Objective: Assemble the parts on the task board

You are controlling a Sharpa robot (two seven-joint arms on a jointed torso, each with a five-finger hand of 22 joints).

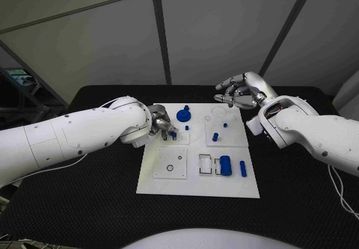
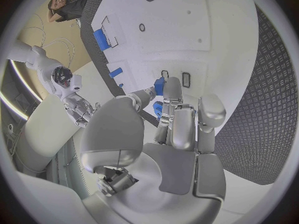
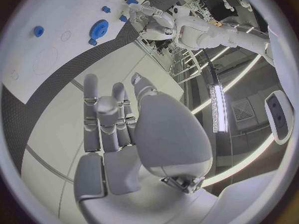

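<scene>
Head view: the left hand [image 1: 159,126] curls its fingers over the task board's [image 1: 198,184] far-left part, tips meeting a small blue peg [image 1: 174,135] standing upright. Just beyond the fingertips sits a blue gear [image 1: 184,115]. The right hand [image 1: 238,89] hangs past the board's far edge, fingers loosely curled, holding nothing. A blue cylinder [image 1: 226,165] lies lengthwise (long axis toward the robot) well off from both hands.

Left wrist view: the fingers [image 2: 173,95] pinch the blue peg [image 2: 159,86].

Right wrist view: the fingers [image 3: 104,115] stand slightly apart, empty; the gear [image 3: 98,28] lies well beyond them.
</scene>
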